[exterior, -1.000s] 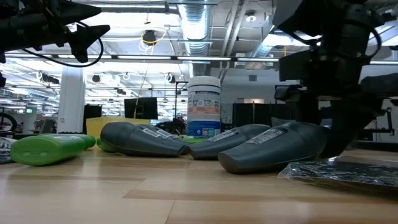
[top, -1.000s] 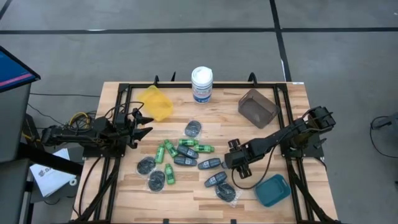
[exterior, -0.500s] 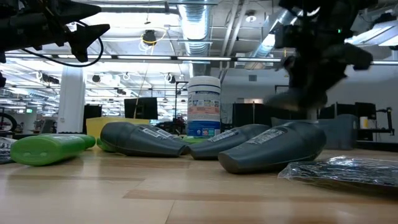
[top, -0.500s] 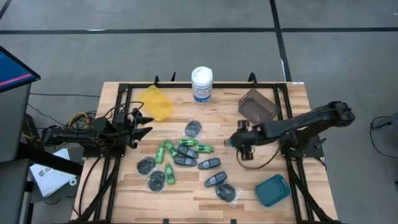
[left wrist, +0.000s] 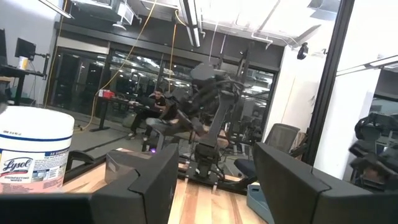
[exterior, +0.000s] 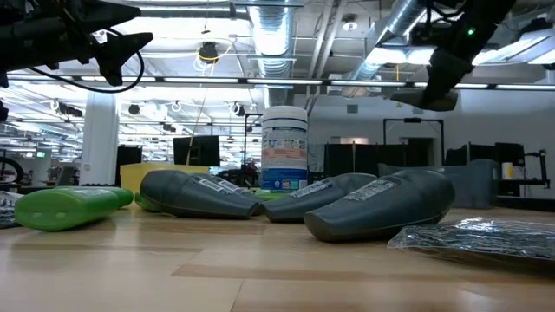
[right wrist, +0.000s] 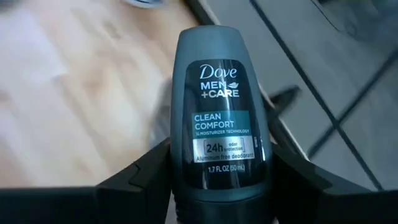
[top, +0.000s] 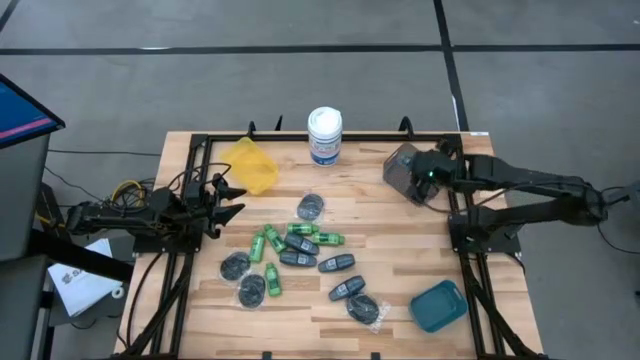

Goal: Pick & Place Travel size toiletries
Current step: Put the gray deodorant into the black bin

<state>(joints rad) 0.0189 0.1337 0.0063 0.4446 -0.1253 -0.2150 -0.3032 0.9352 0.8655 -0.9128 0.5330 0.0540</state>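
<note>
Surface: wooden table (top: 400,215), wrist view looks down on its edge
Right gripper (right wrist: 217,180): fingers clamped on dark Dove deodorant bottle (right wrist: 219,118)
Bottle axis: in line with fingers, rounded end pointing away from wrist
Position: raised over brown bin (top: 408,170) at far right
Left gripper (top: 232,198): parted, empty, near yellow bin (top: 250,165)
Remaining toiletries (top: 300,255): mid-table

**Tabletop and its load**

The wooden tabletop (top: 300,300) carries a white tub (top: 324,135) at the far edge, a yellow bin (top: 251,165), a brown bin (top: 410,172), a teal bin (top: 438,305), and a central scatter of green bottles (top: 270,243), blue-grey bottles (top: 336,264) and dark discs (top: 235,266).
</note>
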